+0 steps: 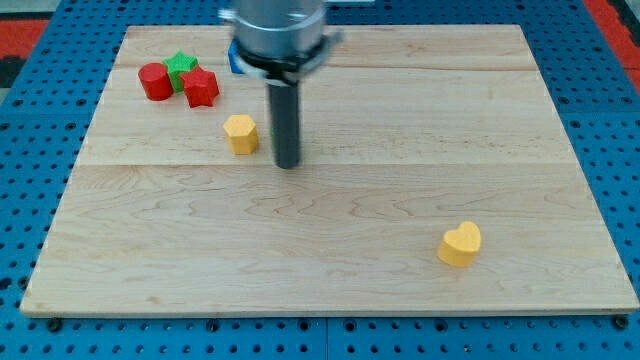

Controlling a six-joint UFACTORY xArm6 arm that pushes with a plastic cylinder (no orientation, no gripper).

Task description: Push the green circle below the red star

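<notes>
Noted at centre frame: my tip (288,165), a bare rod with no claw to spread or close, just right of yellow block (241,133). Green block (181,67), shape unclear, well up-left of it, tucked against upper-left side of red star (201,88); likely needs approaching from above

tabletop (400,290): pale wooden board of long planks, grain running left to right | around tabletop: blue perforated base (30,120) on every side | beyond tabletop's top corners: red patches (25,25) | light: even, soft
</notes>
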